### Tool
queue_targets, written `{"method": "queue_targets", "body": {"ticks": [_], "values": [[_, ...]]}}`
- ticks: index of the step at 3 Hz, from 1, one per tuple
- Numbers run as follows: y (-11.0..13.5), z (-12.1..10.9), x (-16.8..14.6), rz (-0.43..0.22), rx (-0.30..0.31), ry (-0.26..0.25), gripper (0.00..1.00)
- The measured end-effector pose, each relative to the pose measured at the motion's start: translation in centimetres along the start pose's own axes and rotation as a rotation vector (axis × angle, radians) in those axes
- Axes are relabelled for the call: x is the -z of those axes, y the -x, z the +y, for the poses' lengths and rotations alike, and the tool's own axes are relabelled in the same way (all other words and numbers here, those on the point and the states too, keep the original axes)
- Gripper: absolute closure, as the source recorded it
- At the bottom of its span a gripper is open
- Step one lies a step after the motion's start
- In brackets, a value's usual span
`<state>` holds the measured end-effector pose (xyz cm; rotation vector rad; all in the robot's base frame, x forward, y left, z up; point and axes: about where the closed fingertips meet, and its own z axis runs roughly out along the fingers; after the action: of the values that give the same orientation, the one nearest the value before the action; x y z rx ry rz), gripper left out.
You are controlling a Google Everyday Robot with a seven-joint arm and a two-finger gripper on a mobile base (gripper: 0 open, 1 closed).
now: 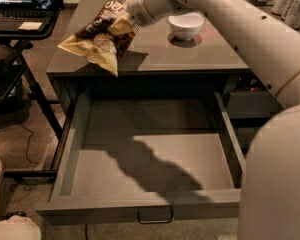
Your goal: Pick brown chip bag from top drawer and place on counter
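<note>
The brown chip bag point(101, 36) hangs tilted over the front left part of the counter point(190, 54), its pale yellow lower end near the counter's front edge. My gripper point(124, 20) is shut on the bag's upper right side, with the white arm reaching in from the right. The top drawer point(145, 159) is pulled fully open below the counter. Its flat grey floor holds nothing and bears the arm's shadow. Its small metal pull handle point(155, 217) shows at the front.
A white bowl point(186, 25) stands on the counter to the right of the gripper. A black desk with a laptop point(17, 14) stands at the left. Narrower grey drawers point(250, 101) are at the right, partly behind my arm.
</note>
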<state>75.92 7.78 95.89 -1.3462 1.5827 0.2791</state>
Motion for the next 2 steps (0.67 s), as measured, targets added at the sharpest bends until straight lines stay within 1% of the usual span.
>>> {"method": "queue_targets", "body": {"ticks": [1, 2], "values": [[-1.1, -1.3, -2.0, -0.019, -0.084, 0.001, 0.81], [-2.1, -1.8, -3.5, -0.026, -0.133, 0.014, 0.58]]}}
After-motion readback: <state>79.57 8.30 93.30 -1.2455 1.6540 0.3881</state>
